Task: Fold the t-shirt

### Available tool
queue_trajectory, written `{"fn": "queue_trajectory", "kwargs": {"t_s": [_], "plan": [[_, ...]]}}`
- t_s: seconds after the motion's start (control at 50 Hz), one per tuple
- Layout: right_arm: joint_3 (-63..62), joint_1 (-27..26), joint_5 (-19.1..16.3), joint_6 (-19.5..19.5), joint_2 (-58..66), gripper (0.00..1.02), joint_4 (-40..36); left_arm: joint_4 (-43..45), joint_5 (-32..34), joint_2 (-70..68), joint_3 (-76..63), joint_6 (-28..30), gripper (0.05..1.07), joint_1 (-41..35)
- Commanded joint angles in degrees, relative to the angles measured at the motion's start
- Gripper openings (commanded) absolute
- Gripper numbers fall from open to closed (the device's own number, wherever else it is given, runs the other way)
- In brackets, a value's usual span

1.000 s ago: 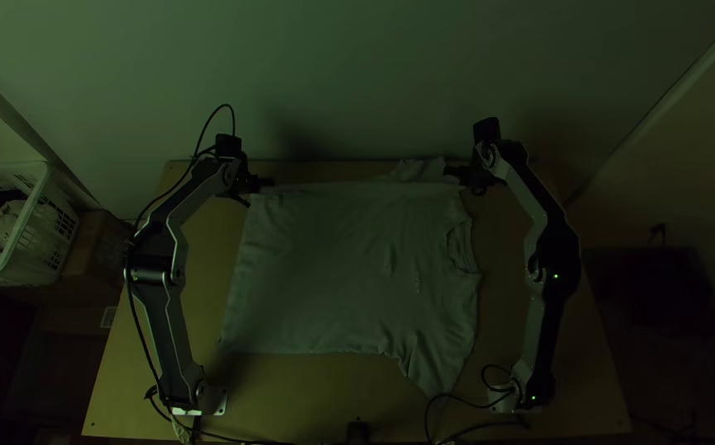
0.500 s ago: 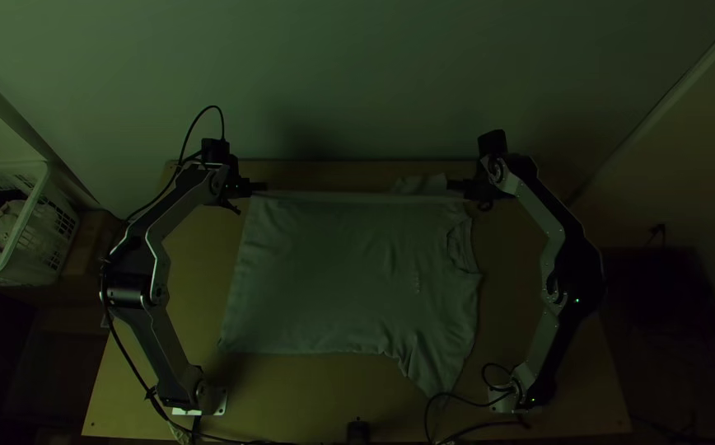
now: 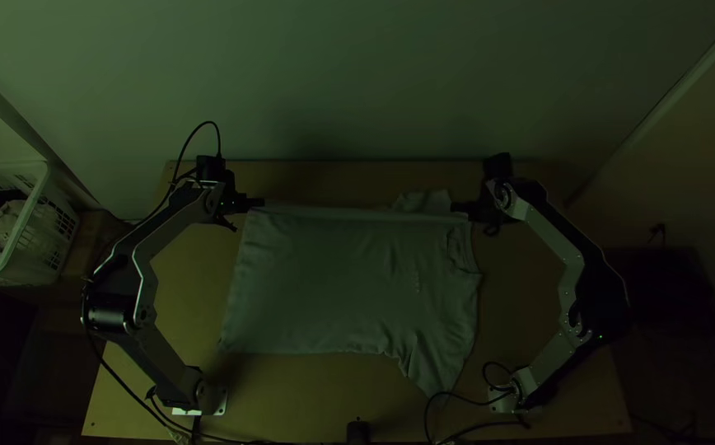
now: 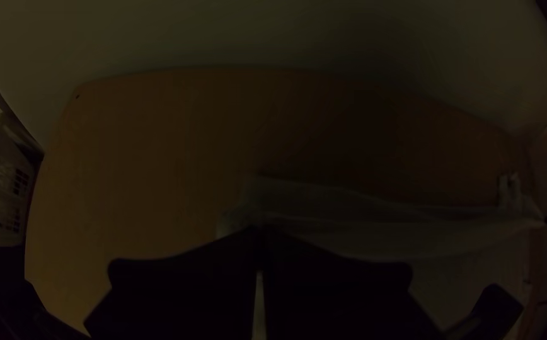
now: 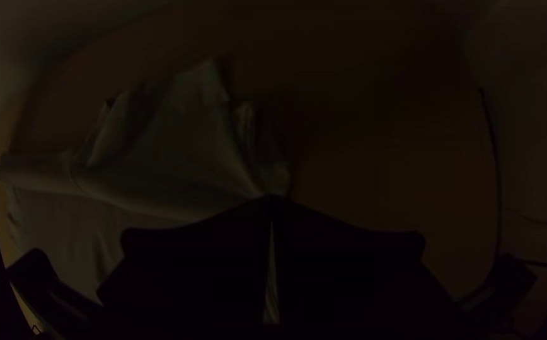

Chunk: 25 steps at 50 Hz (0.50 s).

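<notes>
A pale t-shirt [image 3: 333, 288] lies spread on the table, its collar toward the right and one sleeve pointing to the near edge. My left gripper [image 3: 256, 203] is shut on the shirt's far left corner, and my right gripper [image 3: 459, 208] is shut on its far edge near the shoulder. Between them the far edge is drawn into a straight band, with the other sleeve poking out beyond it. In the left wrist view the left gripper [image 4: 259, 234] pinches the cloth [image 4: 362, 220]; in the right wrist view the right gripper [image 5: 272, 203] pinches the shirt [image 5: 172, 151].
The wooden table [image 3: 308, 400] shows bare wood along its near edge and a strip at the far side. Beyond its left side stands a white basket [image 3: 32, 227] holding cloth. Black cables [image 3: 473, 427] lie near the right arm's base. A wall rises behind the table.
Both grippers have moved down the picture, toward the table's near side, bringing the shirt's far edge and the far sleeve with them. The near part of the shirt has stayed put.
</notes>
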Motion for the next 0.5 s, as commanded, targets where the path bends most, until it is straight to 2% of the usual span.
{"fn": "queue_trajectory", "kwargs": {"t_s": [0.0, 0.48], "plan": [[-5.1, 0.4, 0.3, -0.3, -3.9, 0.02, 1.1, 0.5, -0.2, -2.8, -3.4, 0.6, 0.08, -0.1], [-16.8, 0.3, 0.4, -0.6, -10.2, 0.02, 3.8, 3.8, -0.2, -5.8, -11.9, -1.2, 0.08, -0.3]]}}
